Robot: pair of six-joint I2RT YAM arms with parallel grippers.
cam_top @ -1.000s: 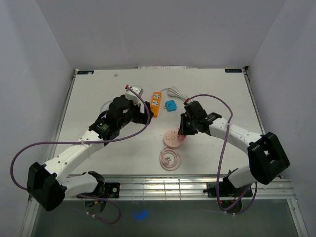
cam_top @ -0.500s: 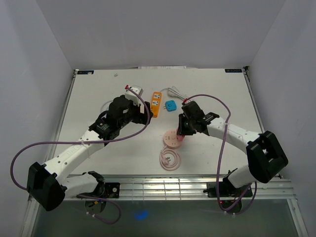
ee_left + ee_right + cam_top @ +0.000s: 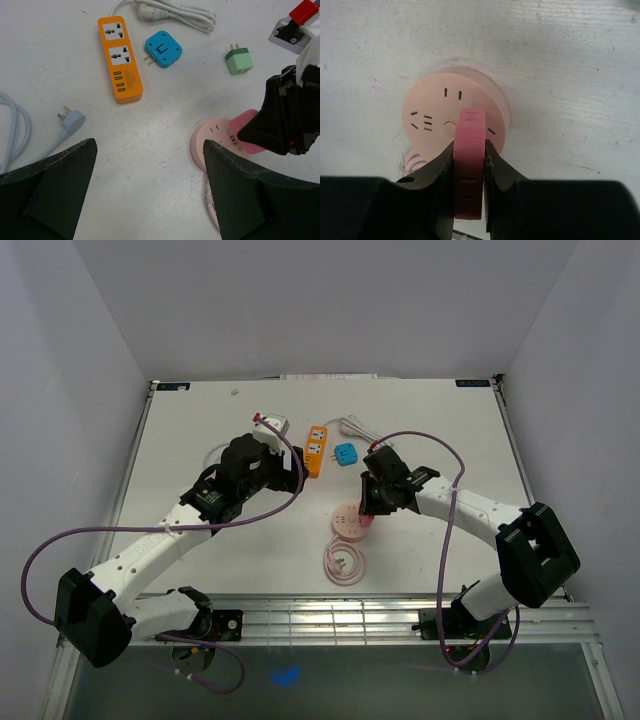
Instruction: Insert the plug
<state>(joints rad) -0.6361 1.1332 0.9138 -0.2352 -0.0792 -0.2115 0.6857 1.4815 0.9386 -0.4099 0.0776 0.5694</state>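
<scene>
A round pale-pink socket hub (image 3: 349,522) lies on the white table, its coiled pink cord (image 3: 343,564) in front of it. My right gripper (image 3: 371,510) is shut on a pink plug (image 3: 469,165) and holds it upright over the hub's right half (image 3: 455,112); its prongs are hidden. The plug (image 3: 248,136) and hub (image 3: 212,142) also show in the left wrist view. My left gripper (image 3: 290,478) is open and empty, to the left of the hub.
An orange power strip (image 3: 316,449) with a white cable (image 3: 358,427), a blue adapter (image 3: 346,455), a green adapter (image 3: 238,60) and a pale-blue plug with cord (image 3: 70,121) lie behind the hub.
My right gripper has shifted slightly left with the pink plug, further over the hub. The left arm has not moved.
</scene>
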